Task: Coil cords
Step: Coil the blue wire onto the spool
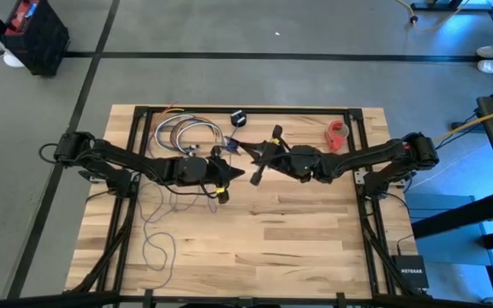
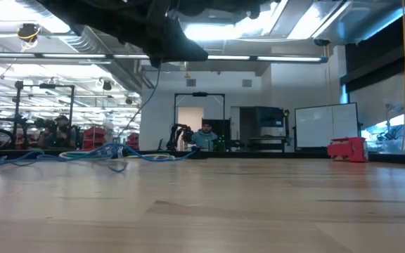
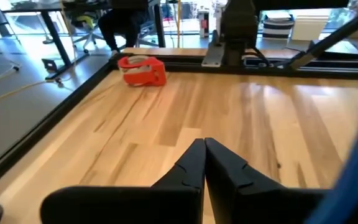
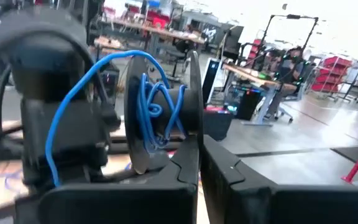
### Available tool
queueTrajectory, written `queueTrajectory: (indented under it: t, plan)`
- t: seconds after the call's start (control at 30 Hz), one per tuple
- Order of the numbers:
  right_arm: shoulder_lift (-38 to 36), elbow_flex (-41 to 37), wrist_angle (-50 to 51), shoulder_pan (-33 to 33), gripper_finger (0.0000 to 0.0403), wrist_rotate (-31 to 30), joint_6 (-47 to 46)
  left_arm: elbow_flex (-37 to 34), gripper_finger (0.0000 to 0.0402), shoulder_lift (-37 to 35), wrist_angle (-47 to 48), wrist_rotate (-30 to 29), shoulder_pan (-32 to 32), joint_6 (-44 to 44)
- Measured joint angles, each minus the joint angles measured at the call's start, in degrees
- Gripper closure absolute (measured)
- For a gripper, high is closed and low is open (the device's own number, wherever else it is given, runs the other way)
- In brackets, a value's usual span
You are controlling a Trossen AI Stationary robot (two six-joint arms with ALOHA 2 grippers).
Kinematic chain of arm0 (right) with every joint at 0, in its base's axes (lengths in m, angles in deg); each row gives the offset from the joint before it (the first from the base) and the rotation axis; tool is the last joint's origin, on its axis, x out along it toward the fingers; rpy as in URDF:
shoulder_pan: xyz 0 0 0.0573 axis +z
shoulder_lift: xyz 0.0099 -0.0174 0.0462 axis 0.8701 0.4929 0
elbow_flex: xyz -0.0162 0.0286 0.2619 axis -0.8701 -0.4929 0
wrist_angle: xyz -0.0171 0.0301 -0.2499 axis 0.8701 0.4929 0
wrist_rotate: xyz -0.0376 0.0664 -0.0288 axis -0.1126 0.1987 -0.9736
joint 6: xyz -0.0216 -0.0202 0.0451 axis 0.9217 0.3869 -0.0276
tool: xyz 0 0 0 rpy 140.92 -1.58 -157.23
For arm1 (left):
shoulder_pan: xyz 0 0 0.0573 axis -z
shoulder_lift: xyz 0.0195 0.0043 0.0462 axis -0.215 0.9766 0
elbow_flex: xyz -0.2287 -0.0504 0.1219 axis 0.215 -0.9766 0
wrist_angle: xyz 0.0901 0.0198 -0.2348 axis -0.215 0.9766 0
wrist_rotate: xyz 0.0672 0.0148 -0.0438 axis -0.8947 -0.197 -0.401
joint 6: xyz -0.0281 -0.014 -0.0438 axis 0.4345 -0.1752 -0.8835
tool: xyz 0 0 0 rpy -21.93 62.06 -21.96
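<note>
From above, we should keep the cord (image 1: 163,224) taut while winding; it trails loose on the table's left, running up toward the grippers. The left gripper (image 1: 222,178) and right gripper (image 1: 258,171) meet mid-table. Left wrist: fingers pressed closed, empty. Right wrist: closed fingers beside blue cord wound on a spool (image 4: 160,112) (grip unclear).

One cord (image 1: 157,244), one wire bundle (image 1: 187,133), one red tape dispenser (image 1: 339,133), two claws.

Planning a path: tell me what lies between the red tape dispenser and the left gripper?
Bare wood between tape dispenser and left gripper, per left wrist view.
</note>
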Motion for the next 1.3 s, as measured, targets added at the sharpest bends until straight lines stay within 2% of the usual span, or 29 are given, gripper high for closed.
queueTrajectory:
  t: [0.2, 0.33, 0.43, 0.57, 0.7, 0.8, 0.97, 1.13, 1.3]
  plan:
    - [0.0, -0.01, 1.49, -0.02, 0.0395, -2.56, 1.25, 0.0, 0.0393, -0.21, -0.37, 0.0, 0.77, 0.29]
    - [0.0, -0.01, 1.94, -0.04, 0.0395, -2.63, 1.34, 0.06, 0.0361, -1.66, 1.35, -0.06, 0.81, 2.09]
    - [0.0, -0.01, 2.5, -0.04, 0.0395, -2.65, 1.34, 2.89, 0.0319, -3.36, 10.76, -0.11, 0.81, 2.99]
    - [0.0, -0.01, 3.59, -0.04, 0.0395, -2.67, 1.34, 10.88, 0.0262, -4.94, 29.74, -0.15, 1.16, 1.52]
    - [0.0, -0.01, 3.91, -0.04, 0.0395, -2.76, 1.34, 20.04, 0.023, -4.0, 45.78, -0.18, 2.04, 0.18]
    - [0.0, -0.01, 4.24, -0.04, 0.0395, -2.78, 1.34, 25.68, 0.0227, -3.94, 49.87, -0.26, 2.99, -1.24]
    - [0.0, -0.01, 4.56, -0.04, 0.0395, -2.76, 1.32, 32.25, 0.024, -3.87, 50.08, -2.84, 5.29, 0.84]
    - [0.0, -0.01, 5.63, -0.04, 0.0395, -2.78, 1.33, 33.44, 0.025, -2.75, 50.23, -3.12, 5.5, 1.65]
    - [0.0, -0.01, 6.03, -0.04, 0.0395, -2.8, 1.25, 33.46, 0.0251, -1.47, 58.96, -1.17, 5.74, -2.66]
